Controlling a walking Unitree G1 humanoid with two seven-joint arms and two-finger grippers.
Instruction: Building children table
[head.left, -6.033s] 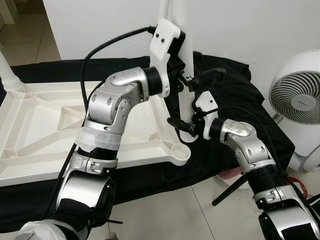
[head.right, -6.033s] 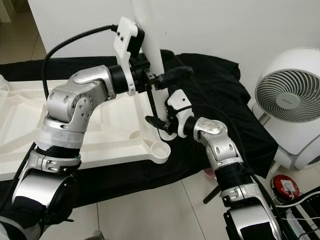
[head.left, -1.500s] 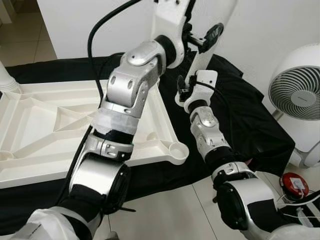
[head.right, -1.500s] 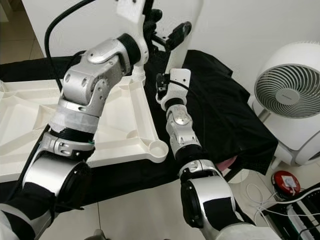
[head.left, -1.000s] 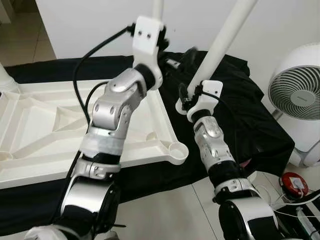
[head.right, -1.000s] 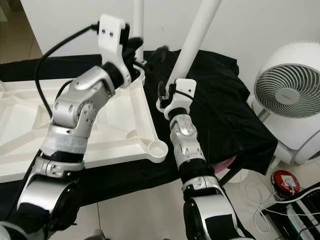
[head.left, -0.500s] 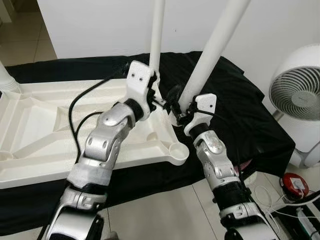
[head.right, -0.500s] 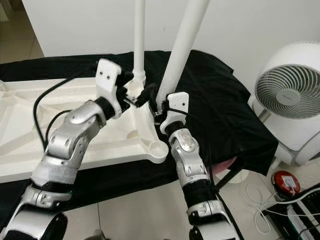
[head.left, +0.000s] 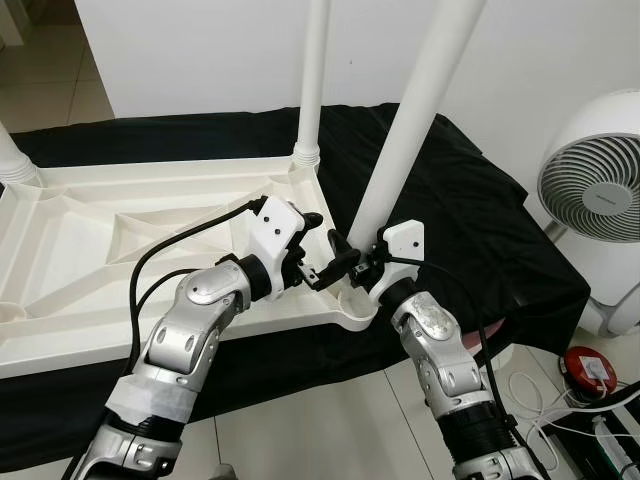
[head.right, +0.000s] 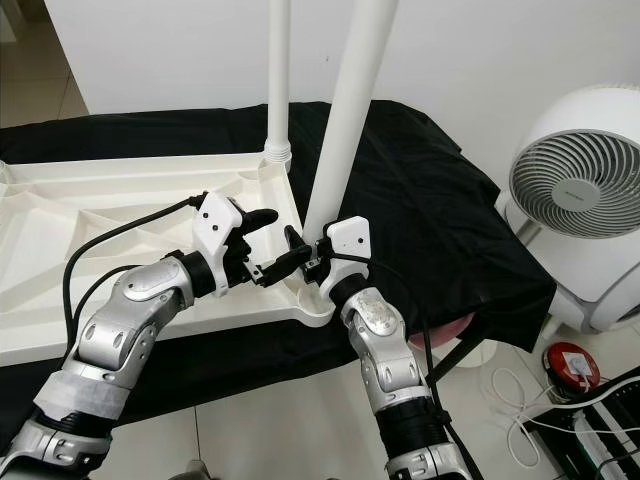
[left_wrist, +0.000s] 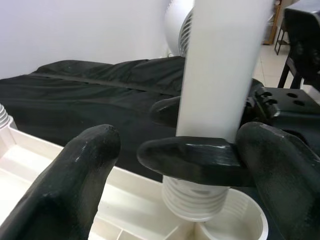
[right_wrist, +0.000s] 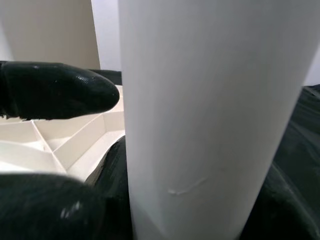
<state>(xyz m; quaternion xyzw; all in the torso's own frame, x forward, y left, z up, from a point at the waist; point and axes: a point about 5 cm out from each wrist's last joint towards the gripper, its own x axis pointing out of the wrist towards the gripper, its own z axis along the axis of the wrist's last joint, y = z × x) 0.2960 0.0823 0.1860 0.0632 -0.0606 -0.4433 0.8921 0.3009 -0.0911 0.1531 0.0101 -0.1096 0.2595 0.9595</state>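
The white tabletop (head.left: 120, 240) lies upside down on a black cloth. One white leg (head.left: 312, 90) stands upright in its far right corner. A second white leg (head.left: 420, 110) leans, with my right gripper (head.left: 365, 255) shut around its lower part. Its threaded end (left_wrist: 192, 197) hangs just above the near right corner socket (left_wrist: 235, 227). My left gripper (head.left: 334, 236) is open beside that end, one finger (left_wrist: 65, 185) on each side of the leg without touching it. In the right wrist view the leg (right_wrist: 210, 120) is close up.
A third leg (head.left: 15, 160) stands at the far left edge. A white fan (head.left: 595, 200) is on the floor to the right, with a red object (head.left: 590, 368) and cables below it. A white wall rises behind the black cloth (head.left: 480, 220).
My left arm has come down. The tilted leg's lower end is now over the near right corner socket, and my left gripper moved from the standing leg to that corner.
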